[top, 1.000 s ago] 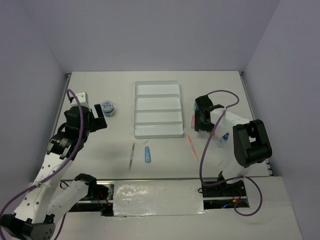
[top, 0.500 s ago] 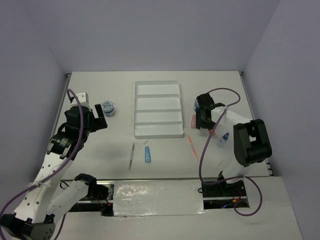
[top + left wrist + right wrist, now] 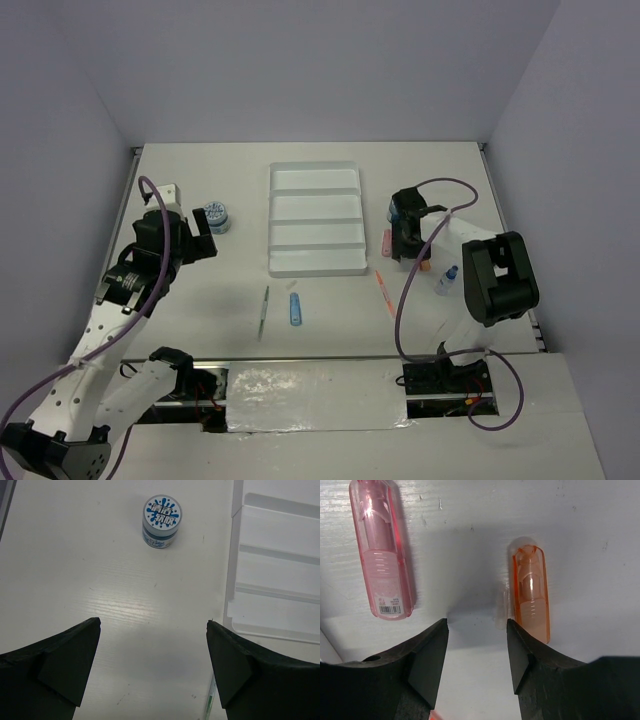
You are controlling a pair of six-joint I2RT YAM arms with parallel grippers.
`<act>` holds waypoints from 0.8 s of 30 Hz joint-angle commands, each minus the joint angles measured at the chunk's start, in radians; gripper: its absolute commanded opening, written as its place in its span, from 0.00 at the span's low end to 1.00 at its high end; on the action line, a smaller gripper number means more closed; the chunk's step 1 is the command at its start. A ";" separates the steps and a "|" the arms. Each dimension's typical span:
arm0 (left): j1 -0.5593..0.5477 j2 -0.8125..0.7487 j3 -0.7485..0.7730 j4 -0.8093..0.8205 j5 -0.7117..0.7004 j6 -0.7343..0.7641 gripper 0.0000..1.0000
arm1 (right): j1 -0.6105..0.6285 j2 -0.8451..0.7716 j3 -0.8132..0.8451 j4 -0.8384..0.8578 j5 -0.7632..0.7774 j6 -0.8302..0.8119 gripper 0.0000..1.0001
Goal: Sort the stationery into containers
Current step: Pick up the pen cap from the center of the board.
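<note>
Right end effector (image 3: pixel 476 630) crept slightly up-frame, spread apart and empty over pink stick (image 3: pixel 381 550) and orange stick (image 3: pixel 532 592) right of the tray (image 3: pixel 315 207); left end effector (image 3: pixel 152 625) also apart, short of the tub (image 3: pixel 162 520); tray empty, nothing sorted, everything on the tabletop (image 3: pixel 240 170).

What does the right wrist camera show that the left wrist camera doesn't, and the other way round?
Only the right wrist view: the pink stick and the orange stick, lying apart and roughly parallel on the table, just ahead of the open right gripper.

Only the left wrist view: the blue-white tub standing upright, part of the white tray with its visible compartments empty, and the tip of a green pen by the open left gripper.

Both: the white table, and a gripper holding nothing.
</note>
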 commanded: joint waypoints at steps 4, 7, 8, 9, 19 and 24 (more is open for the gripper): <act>-0.004 -0.001 0.002 0.039 0.020 0.010 0.99 | -0.011 0.032 0.050 0.012 0.016 -0.007 0.56; -0.005 0.000 0.000 0.041 0.023 0.011 0.99 | -0.014 0.042 0.055 0.014 0.013 -0.008 0.56; -0.005 0.002 0.000 0.039 0.025 0.011 0.99 | -0.016 0.043 0.056 0.012 0.012 -0.008 0.56; -0.004 0.002 0.000 0.039 0.026 0.013 0.99 | -0.019 0.045 0.059 0.014 0.010 -0.008 0.56; -0.004 0.003 0.000 0.043 0.032 0.014 0.99 | -0.051 0.077 0.072 0.018 -0.049 0.003 0.46; -0.004 0.000 0.002 0.040 0.031 0.014 0.99 | -0.063 0.069 0.052 0.035 -0.112 0.003 0.41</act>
